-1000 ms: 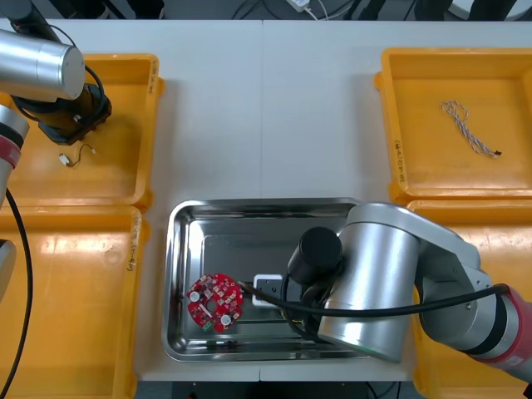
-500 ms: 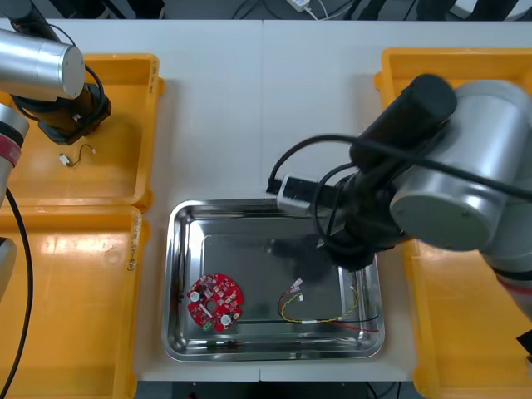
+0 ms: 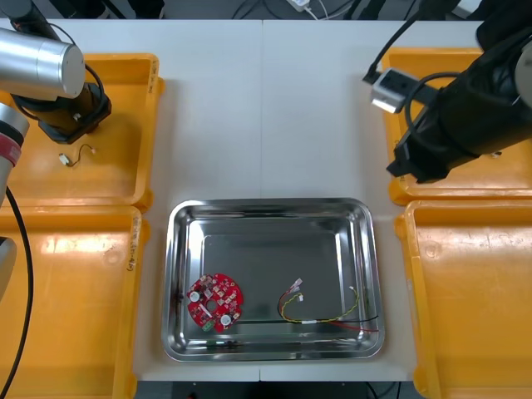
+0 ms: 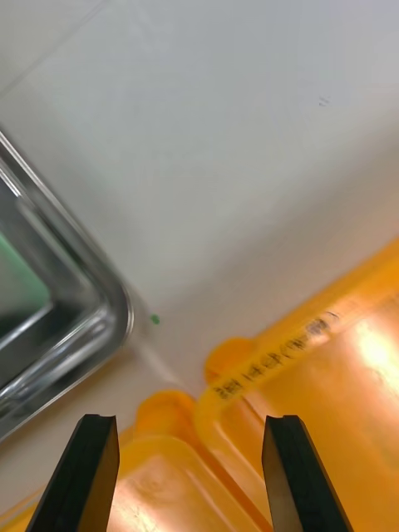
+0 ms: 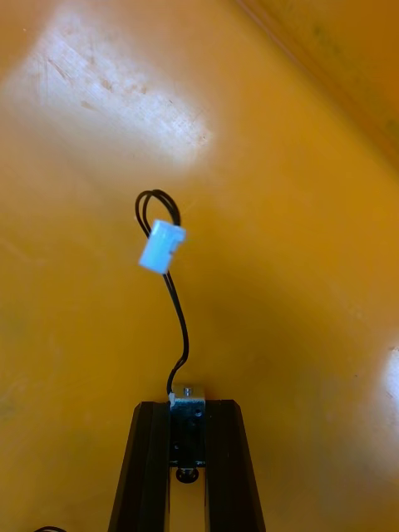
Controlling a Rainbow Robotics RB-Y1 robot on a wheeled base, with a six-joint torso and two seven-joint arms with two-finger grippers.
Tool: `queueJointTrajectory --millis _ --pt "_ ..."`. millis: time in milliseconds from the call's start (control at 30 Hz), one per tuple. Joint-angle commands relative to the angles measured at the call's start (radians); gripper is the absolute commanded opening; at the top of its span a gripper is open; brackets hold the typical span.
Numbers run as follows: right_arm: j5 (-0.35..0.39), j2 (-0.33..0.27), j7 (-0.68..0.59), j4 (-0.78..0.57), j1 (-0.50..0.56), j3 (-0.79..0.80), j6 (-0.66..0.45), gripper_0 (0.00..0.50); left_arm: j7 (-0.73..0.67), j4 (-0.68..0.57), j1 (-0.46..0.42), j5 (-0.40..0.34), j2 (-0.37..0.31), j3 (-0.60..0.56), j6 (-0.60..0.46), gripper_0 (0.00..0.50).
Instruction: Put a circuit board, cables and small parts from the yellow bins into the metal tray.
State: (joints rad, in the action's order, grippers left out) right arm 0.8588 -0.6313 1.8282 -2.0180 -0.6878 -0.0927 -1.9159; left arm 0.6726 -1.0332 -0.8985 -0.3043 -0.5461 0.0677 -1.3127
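My left gripper (image 5: 187, 411) is down in the far left yellow bin (image 3: 125, 100), shut on a small metal part (image 5: 187, 401). A black cable (image 5: 170, 307) with a white connector (image 5: 161, 247) runs from that part across the bin floor. In the front view the black cable (image 3: 76, 155) lies just beside the left wrist (image 3: 66, 112). My right gripper (image 4: 187, 424) hangs open with nothing between its fingers, over the table by the metal tray's corner (image 4: 83, 332) and the right bins (image 4: 332, 374). In the metal tray (image 3: 179, 249) lie a round red circuit board (image 3: 214, 301) and a red and yellow cable (image 3: 328, 314).
The right arm (image 3: 465, 108) reaches over the far right yellow bin (image 3: 399, 66) and covers much of it. The near left bin (image 3: 66, 299) and near right bin (image 3: 474, 299) flank the tray. Bare table stretches between the two far bins.
My right arm has risen out of the tray and swung to the far right bin, leaving the red and yellow cable in the tray. The left arm stays put.
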Motion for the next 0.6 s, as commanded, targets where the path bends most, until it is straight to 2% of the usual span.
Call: queueJointTrajectory --millis 33,267,600 --pt "0.005 -0.068 0.017 0.117 -0.095 0.091 -0.004 0.500 -0.028 -0.100 -0.043 -0.010 0.000 -0.080 -0.071 0.000" --pt "-0.092 -0.097 0.034 0.257 -0.144 0.133 -0.004 0.500 -0.031 -0.251 -0.043 -0.039 -0.054 -0.098 -0.240 0.000" --pt "-0.184 -0.113 0.088 0.516 -0.217 0.176 -0.004 0.500 -0.039 -0.458 -0.040 -0.200 -0.150 -0.098 -0.528 0.000"
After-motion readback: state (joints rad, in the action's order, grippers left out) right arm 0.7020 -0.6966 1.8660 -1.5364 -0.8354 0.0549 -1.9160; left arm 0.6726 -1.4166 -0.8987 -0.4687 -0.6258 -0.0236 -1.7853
